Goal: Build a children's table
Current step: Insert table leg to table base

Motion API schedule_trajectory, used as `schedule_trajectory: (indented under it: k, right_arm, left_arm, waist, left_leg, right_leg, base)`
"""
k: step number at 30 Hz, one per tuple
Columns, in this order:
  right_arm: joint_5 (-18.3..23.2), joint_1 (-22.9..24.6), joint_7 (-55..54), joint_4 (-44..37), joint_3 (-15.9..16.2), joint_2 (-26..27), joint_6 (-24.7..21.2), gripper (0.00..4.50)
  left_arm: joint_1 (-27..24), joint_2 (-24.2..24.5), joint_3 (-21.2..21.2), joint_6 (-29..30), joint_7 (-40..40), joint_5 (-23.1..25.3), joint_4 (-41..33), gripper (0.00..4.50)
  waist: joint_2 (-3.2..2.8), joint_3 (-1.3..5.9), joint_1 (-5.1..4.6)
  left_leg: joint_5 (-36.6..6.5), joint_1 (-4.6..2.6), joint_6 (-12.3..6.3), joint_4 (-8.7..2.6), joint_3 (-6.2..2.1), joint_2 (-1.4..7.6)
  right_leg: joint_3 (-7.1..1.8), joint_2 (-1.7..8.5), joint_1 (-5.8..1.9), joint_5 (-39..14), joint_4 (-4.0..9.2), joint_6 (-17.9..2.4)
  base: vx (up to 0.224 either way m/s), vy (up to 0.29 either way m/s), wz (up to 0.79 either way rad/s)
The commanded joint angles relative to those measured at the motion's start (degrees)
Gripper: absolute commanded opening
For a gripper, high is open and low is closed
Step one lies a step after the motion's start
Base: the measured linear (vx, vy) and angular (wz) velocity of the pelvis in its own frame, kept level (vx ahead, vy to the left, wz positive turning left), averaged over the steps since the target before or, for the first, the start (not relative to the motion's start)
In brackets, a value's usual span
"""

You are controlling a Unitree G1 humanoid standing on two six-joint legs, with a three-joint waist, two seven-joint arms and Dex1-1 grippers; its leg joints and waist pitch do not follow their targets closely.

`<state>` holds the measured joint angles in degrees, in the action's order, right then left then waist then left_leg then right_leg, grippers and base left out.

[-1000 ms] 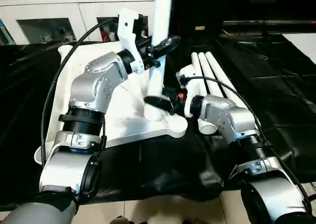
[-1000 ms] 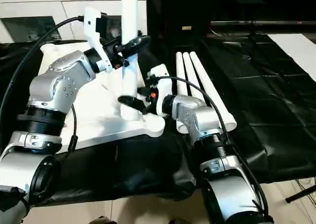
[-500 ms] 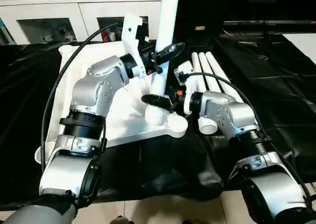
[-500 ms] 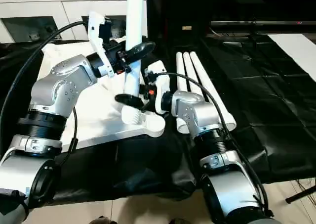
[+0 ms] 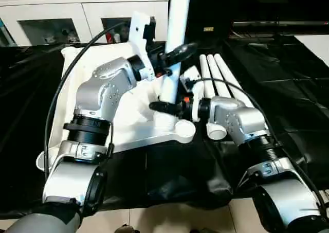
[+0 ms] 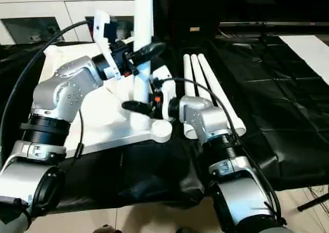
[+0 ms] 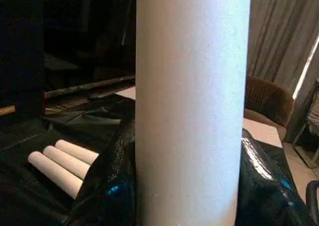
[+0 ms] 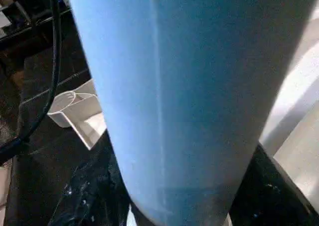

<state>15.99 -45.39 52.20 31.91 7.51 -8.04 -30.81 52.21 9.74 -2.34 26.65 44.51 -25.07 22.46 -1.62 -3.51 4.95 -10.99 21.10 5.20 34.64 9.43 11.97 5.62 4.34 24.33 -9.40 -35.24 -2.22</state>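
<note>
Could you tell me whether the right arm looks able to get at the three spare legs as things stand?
Probably yes: the spare legs lie uncovered beside that arm, but its end effector is occupied at the upright leg.

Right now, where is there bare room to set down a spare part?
Free: the black sheet right of the three loose legs, and the sheet's near strip in front of the tabletop. Crowded: the tabletop's near-right corner, where both end effectors hold the upright leg.
</note>
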Motion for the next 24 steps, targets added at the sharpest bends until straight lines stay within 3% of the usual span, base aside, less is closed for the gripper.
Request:
schedule_trajectory:
  k: [1, 10, 11, 16, 19, 20, 24]
  right_arm:
    - [0.3, -0.6, -0.1, 0.5, -0.4, -0.5, 0.3, 1.97]
    - [0.5, -0.4, 0.3, -0.6, -1.2, -0.8, 0.5, 1.93]
    - [0.5, -0.4, 0.3, -0.5, -1.3, -0.8, 0.6, 1.93]
    - [0.9, -0.3, -1.0, -0.7, -2.7, -0.6, 1.8, 1.93]
    - [1.6, -0.2, -1.6, -0.8, -4.1, -0.6, 2.6, 1.88]
    - [2.8, 0.1, -2.6, -1.5, -6.0, -0.5, 3.4, 1.87]
    - [4.7, 0.5, -3.9, -2.6, -8.9, -0.6, 3.6, 1.87]
  left_arm:
    - [-0.2, 0.2, 0.0, 0.8, 0.8, -0.9, -2.2, 1.77]
    - [-0.6, 1.0, 0.4, -0.8, -0.1, 0.8, -1.9, 1.77]
    - [-0.4, 0.8, 0.1, 0.7, 0.8, -0.4, -1.8, 2.12]
    - [-0.5, 0.6, 0.1, 0.7, 0.7, -0.2, -1.3, 2.51]
    - [-0.6, -0.8, -2.2, -3.0, -0.6, -1.0, -0.4, 2.79]
    - [-0.2, -2.6, -6.7, -4.8, -2.4, -4.4, 1.0, 2.89]
    - [1.1, -5.0, -14.2, -4.8, -5.2, -11.8, 2.9, 2.94]
  waist:
    - [0.47, 5.10, -0.01]
    - [0.11, 5.16, -0.08]
    - [0.11, 5.18, -0.06]
    - [-0.05, 5.21, -0.10]
    - [0.08, 5.24, -0.07]
    - [-0.16, 5.28, -0.03]
    - [0.18, 5.36, 0.08]
  left_leg:
    - [-2.3, 0.14, -4.01, -2.87, 0.36, 0.43]
    - [-2.2, 0.10, -4.07, -2.84, 0.29, 0.44]
    - [-2.3, 0.11, -4.05, -2.84, 0.28, 0.46]
    - [-2.5, 0.08, -3.76, -2.84, 0.25, 0.45]
    - [-2.3, 0.12, -3.79, -2.79, 0.27, 0.33]
    - [-2.1, 0.12, -3.92, -2.76, 0.22, 0.35]
    - [-2.6, 0.25, -4.44, -2.56, 0.41, 0.10]
  right_leg:
    - [-2.82, 3.18, -5.01, -6.2, 3.35, -11.5]
    - [-2.76, 3.07, -5.00, -4.6, 3.21, -12.1]
    - [-2.77, 3.10, -5.02, -4.7, 3.24, -12.0]
    - [-2.76, 3.06, -5.04, -4.7, 3.23, -12.0]
    - [-2.80, 3.04, -5.15, -4.2, 3.30, -12.1]
    - [-2.77, 3.04, -5.14, -3.6, 3.18, -12.3]
    - [-2.68, 2.90, -5.27, -2.7, 3.17, -13.3]
  base:
    - [0.000, 0.000, 0.00]
    - [0.000, 0.000, 0.00]
    - [0.000, 0.000, 0.00]
    - [0.000, 0.000, 0.00]
    - [0.000, 0.000, 0.00]
    - [0.000, 0.000, 0.00]
    - [0.000, 0.000, 0.00]
